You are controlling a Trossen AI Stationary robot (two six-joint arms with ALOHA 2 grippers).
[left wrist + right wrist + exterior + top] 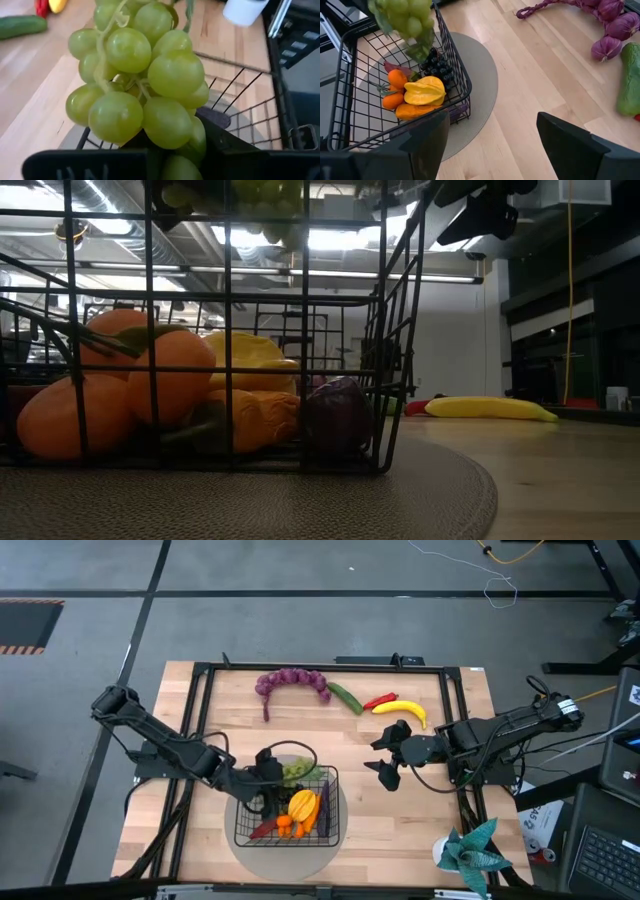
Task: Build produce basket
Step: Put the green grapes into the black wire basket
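Two arms work over the tabletop (420, 810); at left, the left gripper (272, 768) hangs above the far side of the basket (327, 830), its jaws closed on a bunch of green grapes (142, 85) held over the rim; the basket stands on a round grey mat (290, 858) and holds orange fruits (396, 80), a yellow star-shaped piece (425, 91) and dark grapes (438, 67); behind, along the far edge, lie a purple garlic-like string (290, 680), a cucumber (346, 696), a red chili (380, 700) and a banana (402, 710), all outside the basket; at right, the right gripper (388, 755) hovers with jaws wide and empty, near the banana.
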